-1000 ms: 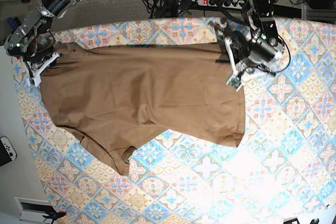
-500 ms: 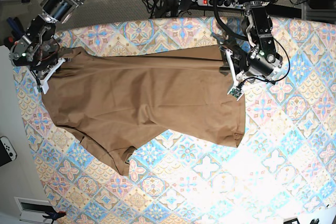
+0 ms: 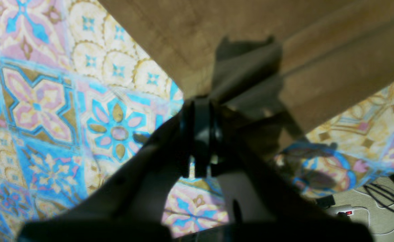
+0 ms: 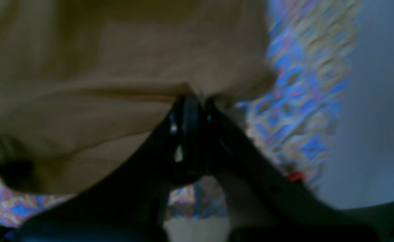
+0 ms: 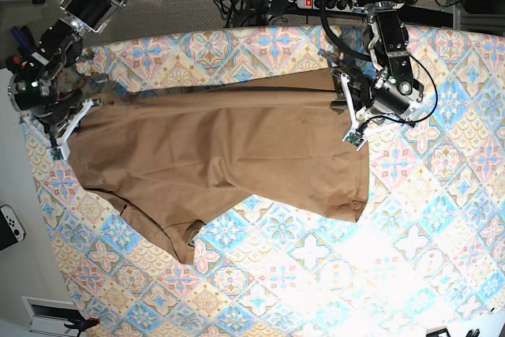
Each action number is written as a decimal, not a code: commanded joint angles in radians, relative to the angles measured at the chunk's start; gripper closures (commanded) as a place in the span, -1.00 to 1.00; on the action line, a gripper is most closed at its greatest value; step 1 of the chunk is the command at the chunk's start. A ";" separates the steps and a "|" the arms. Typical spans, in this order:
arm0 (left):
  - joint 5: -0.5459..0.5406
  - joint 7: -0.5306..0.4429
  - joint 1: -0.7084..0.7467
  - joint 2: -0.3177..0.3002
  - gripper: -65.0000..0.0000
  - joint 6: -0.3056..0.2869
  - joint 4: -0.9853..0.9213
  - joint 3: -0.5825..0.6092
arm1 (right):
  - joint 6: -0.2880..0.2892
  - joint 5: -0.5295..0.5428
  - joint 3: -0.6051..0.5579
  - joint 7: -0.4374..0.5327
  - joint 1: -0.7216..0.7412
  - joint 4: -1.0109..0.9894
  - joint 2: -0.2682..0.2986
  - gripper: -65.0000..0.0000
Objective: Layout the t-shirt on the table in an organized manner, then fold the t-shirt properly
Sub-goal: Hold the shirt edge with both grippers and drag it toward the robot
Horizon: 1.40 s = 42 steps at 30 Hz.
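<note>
My two grippers pinch the shirt (image 5: 229, 155) by its far edge, left gripper (image 5: 347, 112) at one corner, right gripper (image 5: 75, 112) at the other, both pressed together on cloth. The shirt lies rumpled across the table (image 5: 442, 219). I should pull the corners apart evenly, keeping the edge taut and low. The right wrist view is blurred; the near hem stays bunched.

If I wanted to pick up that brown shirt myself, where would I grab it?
Probably by the two corners of the straight far edge of the t-shirt, coming in from each side, just where the left gripper and right gripper pinch it. That edge hangs taut between them, while the near end lies bunched.
</note>
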 commanded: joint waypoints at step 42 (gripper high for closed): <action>0.437 -0.018 -0.084 0.089 1.00 0.002 0.017 -0.002 | 0.001 0.005 -0.104 0.256 0.126 -0.389 0.021 1.00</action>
